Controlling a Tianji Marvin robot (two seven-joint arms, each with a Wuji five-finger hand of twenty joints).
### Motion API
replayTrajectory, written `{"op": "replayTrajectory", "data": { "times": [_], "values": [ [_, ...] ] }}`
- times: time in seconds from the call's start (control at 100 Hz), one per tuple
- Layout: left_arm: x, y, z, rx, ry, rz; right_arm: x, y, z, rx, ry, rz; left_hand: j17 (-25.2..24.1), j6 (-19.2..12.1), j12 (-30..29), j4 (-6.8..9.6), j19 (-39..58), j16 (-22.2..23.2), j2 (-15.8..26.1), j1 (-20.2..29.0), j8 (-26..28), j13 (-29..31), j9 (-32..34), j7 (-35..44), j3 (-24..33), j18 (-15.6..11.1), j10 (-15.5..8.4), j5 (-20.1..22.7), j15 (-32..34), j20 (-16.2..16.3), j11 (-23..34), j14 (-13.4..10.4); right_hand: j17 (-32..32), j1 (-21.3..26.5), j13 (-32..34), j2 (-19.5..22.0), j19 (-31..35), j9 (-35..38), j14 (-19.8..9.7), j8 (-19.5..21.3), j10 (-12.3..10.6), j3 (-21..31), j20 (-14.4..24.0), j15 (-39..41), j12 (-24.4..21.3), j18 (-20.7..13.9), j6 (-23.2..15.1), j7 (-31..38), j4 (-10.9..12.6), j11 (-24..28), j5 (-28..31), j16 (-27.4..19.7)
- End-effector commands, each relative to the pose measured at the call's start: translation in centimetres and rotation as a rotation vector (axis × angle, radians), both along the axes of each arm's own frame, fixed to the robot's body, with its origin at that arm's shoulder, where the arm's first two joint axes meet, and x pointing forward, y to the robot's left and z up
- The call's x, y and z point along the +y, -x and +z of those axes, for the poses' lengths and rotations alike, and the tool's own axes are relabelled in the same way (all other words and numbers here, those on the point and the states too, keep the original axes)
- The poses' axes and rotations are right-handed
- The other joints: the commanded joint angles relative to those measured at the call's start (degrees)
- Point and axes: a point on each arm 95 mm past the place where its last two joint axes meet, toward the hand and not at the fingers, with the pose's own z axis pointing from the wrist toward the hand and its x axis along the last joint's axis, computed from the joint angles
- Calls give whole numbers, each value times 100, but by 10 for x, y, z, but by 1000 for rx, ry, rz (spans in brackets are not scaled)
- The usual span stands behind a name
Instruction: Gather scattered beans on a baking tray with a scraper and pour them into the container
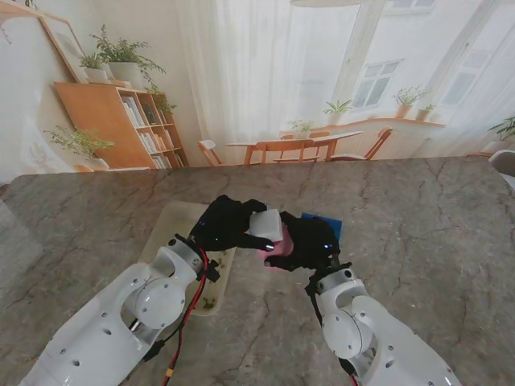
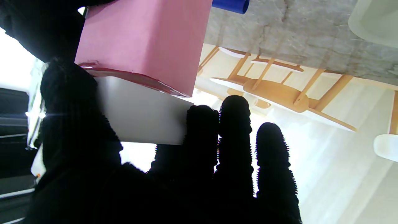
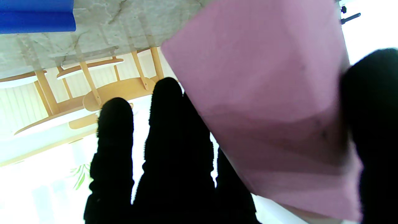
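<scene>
Stand view first: two black knit-gloved hands meet over the middle of a grey, veined marble-look desk (image 1: 418,217). The left hand (image 1: 229,225) grips a chunky, smooth white scraper (image 1: 265,223), thumb on one face and fingers along its edge; the left wrist view shows the same scraper (image 2: 140,115) pinched in that hand (image 2: 93,174), its plain matte surface lying against the pink container. The right hand (image 1: 310,241) is wrapped round that pink container (image 1: 279,244), a box-shaped thing with flat, dull walls; the right wrist view shows its pink side (image 3: 264,102) filling much of the picture, with the thumb on one side and the right hand's (image 3: 174,161) three visible fingers (image 3: 113,146) on the other.

One pale, cream-coloured baking tray (image 1: 173,217) with rounded corners lies on the desk to the left, mostly hidden under the left arm. A few small greenish beans (image 1: 208,303) show at its near end; they are too small to count. One bright blue object (image 1: 326,223) with a rolled edge lies on the desk just beyond the right hand; its shape is otherwise hidden. Both forearms are glossy white shells, the left one trailing a red and black cable (image 1: 187,314).
</scene>
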Motion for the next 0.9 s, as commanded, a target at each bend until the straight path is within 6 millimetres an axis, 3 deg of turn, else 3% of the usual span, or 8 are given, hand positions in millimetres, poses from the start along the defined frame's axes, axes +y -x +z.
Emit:
{"op": "replayTrajectory", "data": {
  "times": [0.0,0.51,0.89],
  "values": [
    [-9,5,0,10,39,16,8,2,5,-2,-5,20,-133,-279,-35,-97,-92,-46,1056,1868,403,-209,31,1905,1025,146,-852,613,-45,-71,295,77,-50,1308,34,786,114,619,-309,191,-738,1330,90,38,271,28,-1849,989,721,886,439,34],
    [-14,9,13,104,232,126,6,1,5,22,13,15,-269,-139,-283,-57,-36,-235,993,2064,242,-295,-5,1754,1030,285,-643,663,-191,-95,20,297,-50,1309,40,744,111,630,-304,75,-734,1348,95,58,225,28,-1847,1040,697,910,448,12],
    [-5,10,22,-109,80,155,7,0,5,30,30,27,-212,-590,-692,-76,-196,-609,962,1897,-205,-380,-234,1423,1006,70,-805,594,-649,-292,-619,64,-48,1302,39,700,109,640,-326,39,-745,1372,96,50,213,22,-1922,1045,684,912,477,3]
  ]
}}
